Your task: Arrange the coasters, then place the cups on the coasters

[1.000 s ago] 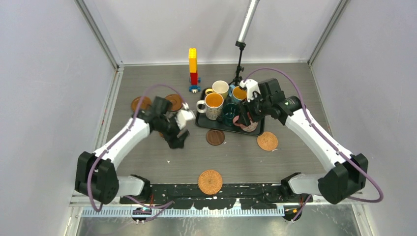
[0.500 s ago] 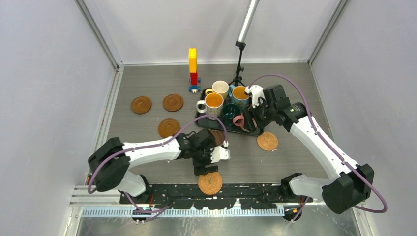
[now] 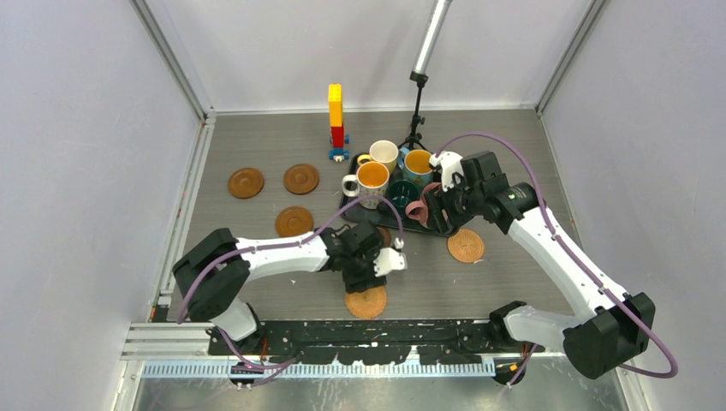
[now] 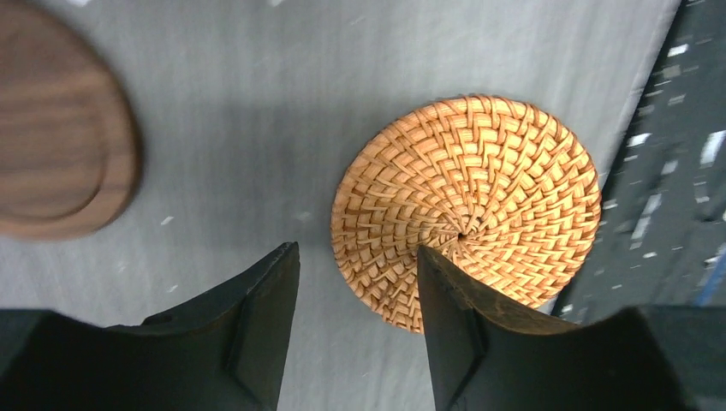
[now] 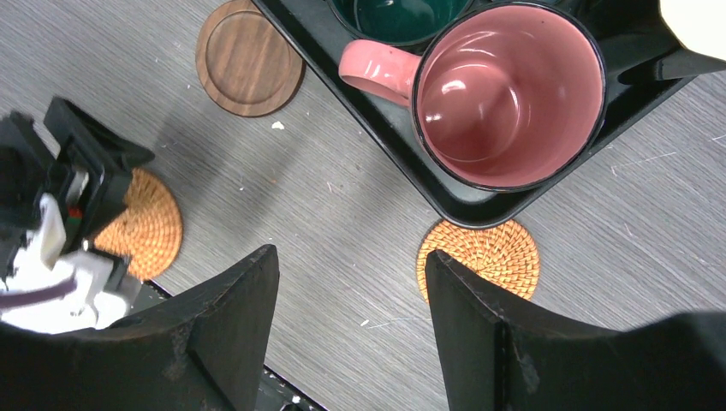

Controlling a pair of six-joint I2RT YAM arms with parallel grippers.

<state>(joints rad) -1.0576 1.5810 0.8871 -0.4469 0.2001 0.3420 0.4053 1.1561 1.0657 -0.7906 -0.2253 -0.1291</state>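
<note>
Swung across within the last second with the left arm (image 3: 274, 255): off the three glossy coasters (image 3: 246, 181) (image 3: 300, 178) (image 3: 294, 221) at 10 o'clock and down to 6 o'clock by the near rail (image 3: 445, 330). Now stretched low over the worktop (image 3: 257, 137), forearm pointing toward 3 o'clock, wrist bent, left hand (image 4: 358, 265) tipped down over the near woven coaster (image 4: 467, 210). Seems to have drawn that disc a shade inward from the rail. Hardly shifted on the other side: right arm (image 3: 556, 248) reaching toward 11 o'clock, elbow out, right hand (image 5: 351, 265) hanging over the 4 o'clock corner of the tray (image 5: 389, 128).

From the left wrist: fingers parted, not clamped, straddling the woven rim at its 8 o'clock, one finger over the weave, the other beside it above bare worktop. Cannot tell whether either tip touches. From the right wrist: fingers wide apart, only bare worktop between them.

Mostly covered from above by the left wrist: dark coaster (image 5: 248, 56), shown whole only by the right wrist, just off the tray's near edge; blurred and cut by the frame edge in the left wrist view. Half masked from above by the right hand: pink cup (image 5: 509, 94), shown upright in the tray corner by the right wrist, handle toward 9 o'clock, teal cup (image 5: 402, 13) beside it and cropped. Plain from above at 4 o'clock: second woven coaster (image 3: 465, 246), clipped in the right wrist view by tray corner and finger.
</note>
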